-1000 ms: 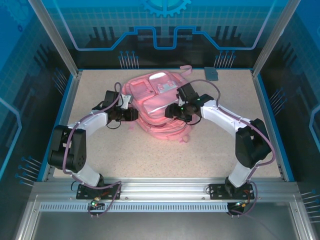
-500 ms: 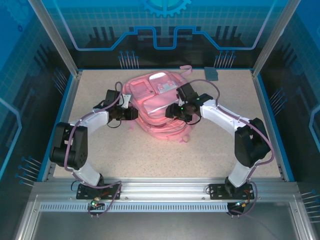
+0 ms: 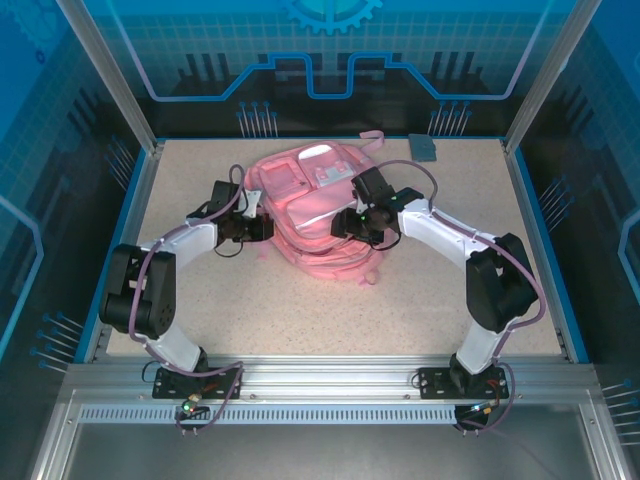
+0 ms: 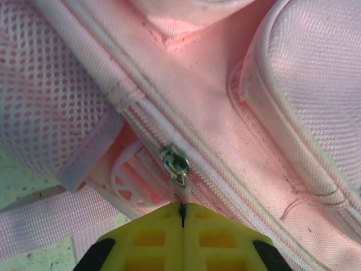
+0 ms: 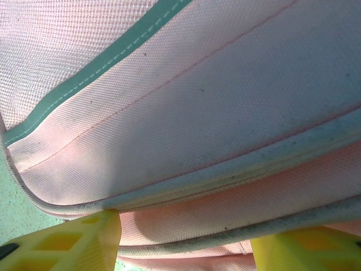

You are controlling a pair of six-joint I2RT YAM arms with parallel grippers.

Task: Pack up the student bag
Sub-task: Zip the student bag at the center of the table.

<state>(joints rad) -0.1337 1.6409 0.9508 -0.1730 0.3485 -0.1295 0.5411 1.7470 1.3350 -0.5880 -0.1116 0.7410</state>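
The student bag [image 3: 310, 215] lies flat in the middle of the table, a soft pink backpack with pale zip trim. My left gripper [image 3: 266, 228] is at the bag's left edge. In the left wrist view its yellow fingers [image 4: 148, 237] are pressed together, and the left gripper [image 4: 181, 208] is shut on the thin pull that hangs from the metal zip slider [image 4: 175, 164]. My right gripper [image 3: 342, 226] rests on the bag's right side. It is open [image 5: 183, 234], its fingers [image 5: 104, 237] set wide apart with folds of the student bag [image 5: 186, 113] lying between them.
A small grey flat object [image 3: 423, 147] lies at the back right corner. A pink strap loop [image 3: 372, 138] sticks out behind the bag. A mesh side pocket [image 4: 45, 101] and a plastic buckle [image 4: 128, 180] sit beside the zip. Blue frame rails border the table [image 3: 430, 300].
My left gripper has shut at the zip slider. The right arm has barely moved over the bag, its fingers narrowing a little.
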